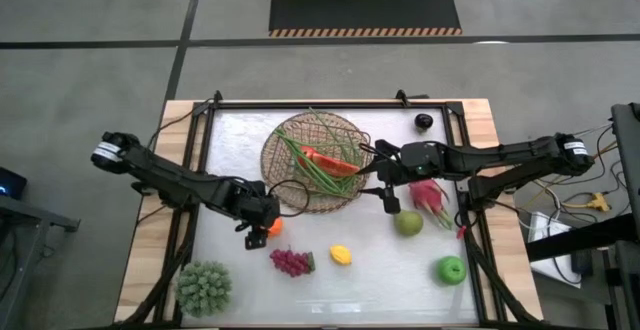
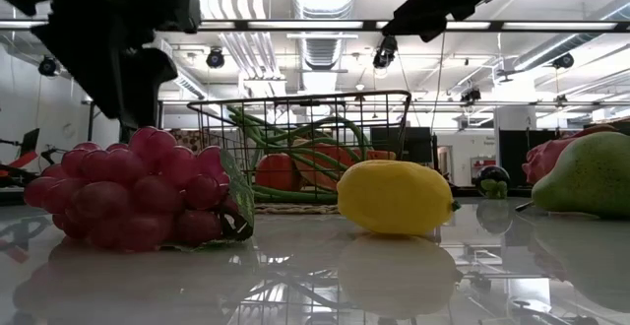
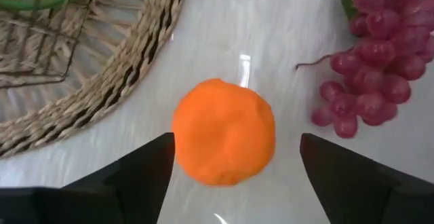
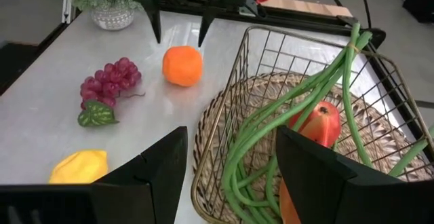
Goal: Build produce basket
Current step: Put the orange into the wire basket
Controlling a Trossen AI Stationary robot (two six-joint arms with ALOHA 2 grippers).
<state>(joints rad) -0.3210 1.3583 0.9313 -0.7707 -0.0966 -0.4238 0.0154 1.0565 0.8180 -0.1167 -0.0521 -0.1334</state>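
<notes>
The basket (image 1: 315, 160), a wire frame on a round woven base, stands at the table's far middle. It holds long green stalks (image 4: 298, 115) and a red fruit (image 4: 319, 125). An orange (image 3: 224, 139) lies on the table by the basket's near-left rim. My left gripper (image 3: 236, 139) is open above it, one finger on either side, and I see no touch. My right gripper (image 4: 232, 132) is open and empty over the basket's right rim (image 4: 251, 47). Purple grapes (image 1: 291, 261) and a lemon (image 1: 341, 255) lie toward the near edge.
A pink dragon fruit (image 1: 430, 195), a pear (image 1: 407, 223) and a green apple (image 1: 452, 269) lie on the right side. A green spiky plant (image 1: 204, 288) stands at the near left corner. A small dark object (image 1: 424, 121) sits at the far right.
</notes>
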